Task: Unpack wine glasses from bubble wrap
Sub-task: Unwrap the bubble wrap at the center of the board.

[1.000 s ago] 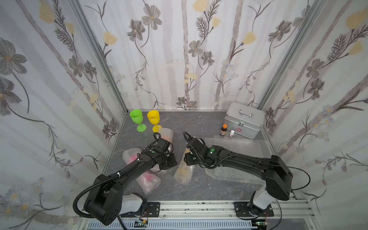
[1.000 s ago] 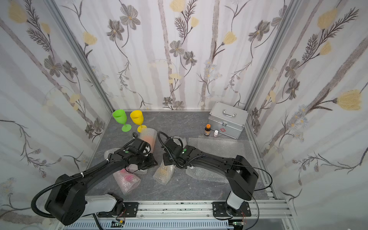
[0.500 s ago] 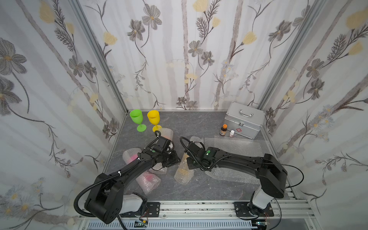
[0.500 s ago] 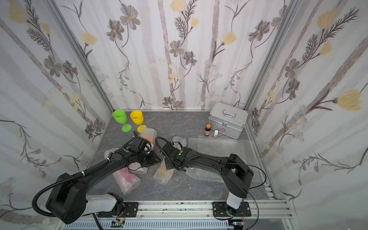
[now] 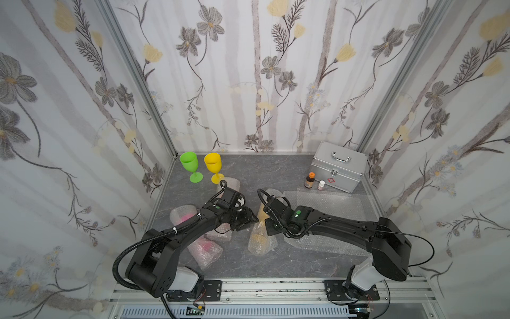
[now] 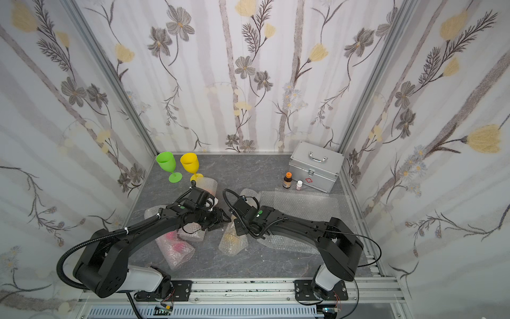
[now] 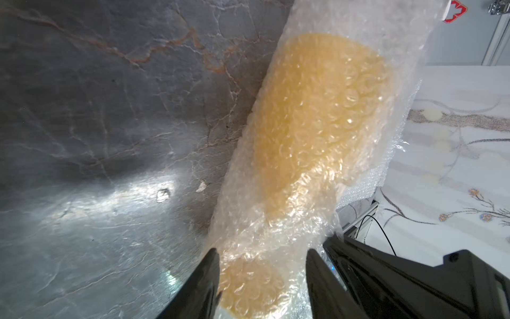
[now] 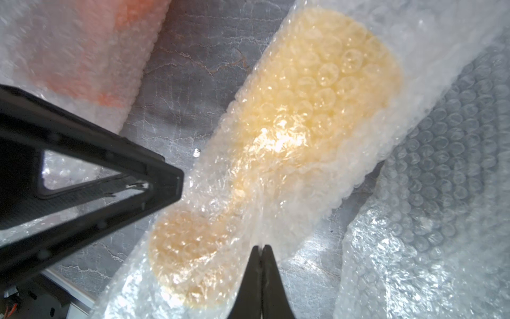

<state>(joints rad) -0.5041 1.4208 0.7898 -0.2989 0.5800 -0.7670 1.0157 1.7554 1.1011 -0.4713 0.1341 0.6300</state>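
Right wrist view shows the amber goblet (image 8: 311, 105) inside its wrap (image 8: 347, 176), lying on the worktop (image 8: 198, 63) with its foot end nearest the right gripper (image 8: 260, 250). Those jaws are pressed together, their tips at a raised seam of the wrap beside the foot, and they look to be nipping the film. Left wrist view shows the left gripper (image 7: 263, 262) with its jaws parted, one finger on each side of the wrap at the foot and stem; whether they press it I cannot tell. In both top views the wrap sits mid-worktop, its long axis running roughly front to back, with the bowl end seemingly toward the back. The grippers meet across it, one from the left edge's side and one from the right's, and both are equally near. By my judgement the coming move turns on that crossing. The film wants drawing across the axis, toward the right edge, while the left jaws close on the stem so the amber goblet does not roll along with it. A green goblet (image 5: 189, 164) and a yellow goblet (image 5: 213, 163) stand bare at the back left corner.
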